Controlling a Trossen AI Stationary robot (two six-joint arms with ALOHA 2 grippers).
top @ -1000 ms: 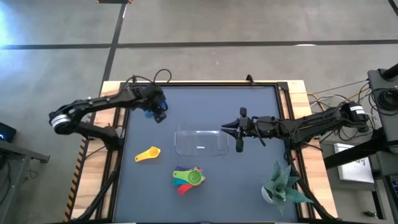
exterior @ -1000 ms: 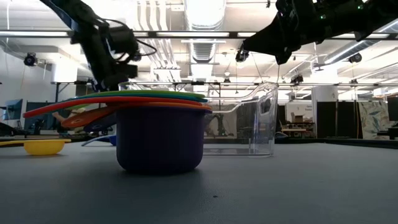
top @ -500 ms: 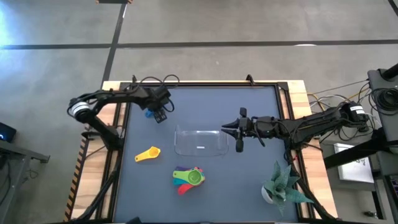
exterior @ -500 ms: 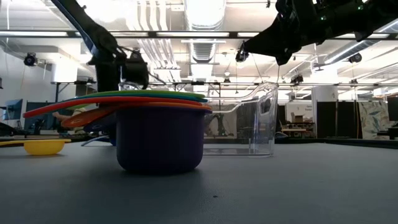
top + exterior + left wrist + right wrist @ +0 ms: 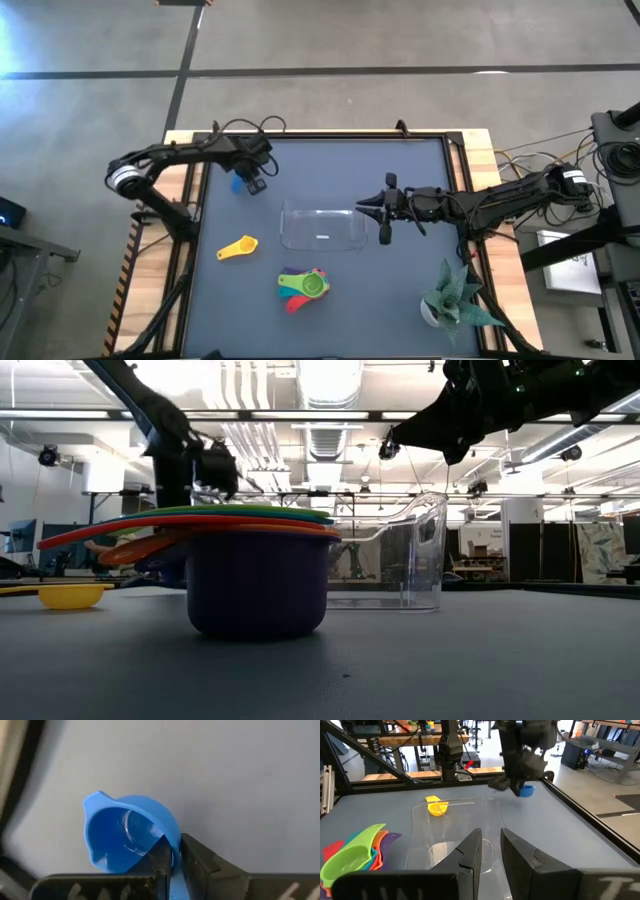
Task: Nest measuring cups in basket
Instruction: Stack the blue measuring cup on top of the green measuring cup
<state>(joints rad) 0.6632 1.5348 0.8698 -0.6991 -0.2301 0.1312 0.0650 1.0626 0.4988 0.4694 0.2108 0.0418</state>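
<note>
A blue measuring cup (image 5: 125, 840) sits at the table's far left (image 5: 238, 183), mouth up. My left gripper (image 5: 172, 845) comes down on it (image 5: 254, 184) and is shut on its rim. The clear basket (image 5: 320, 228) lies mid-table. My right gripper (image 5: 362, 208) hovers level just off the basket's right end, fingers slightly apart (image 5: 491, 837) with nothing between them. A yellow cup (image 5: 238, 248) lies left of the basket. A nested stack with a green cup on top (image 5: 303, 288) and a purple one at the bottom (image 5: 257, 585) stands nearer the front. My left gripper pinches the blue cup's wall at the rim (image 5: 169, 829), one finger (image 5: 160, 855) inside the bowl and the other (image 5: 200, 862) outside. The fingers come from above, pointing steeply down. The cup sits mouth up; whether its base is on the table I cannot tell.
A potted green plant (image 5: 455, 300) stands at the front right corner. Bare table lies between the blue cup and the basket, and right of the stack. The table's raised frame (image 5: 330, 136) runs along the far edge, close behind the blue cup.
My left gripper has sunk toward the blue cup, tipped more steeply downward, and shut on the cup's rim. The cup stays where it was. My right gripper has kept still.
</note>
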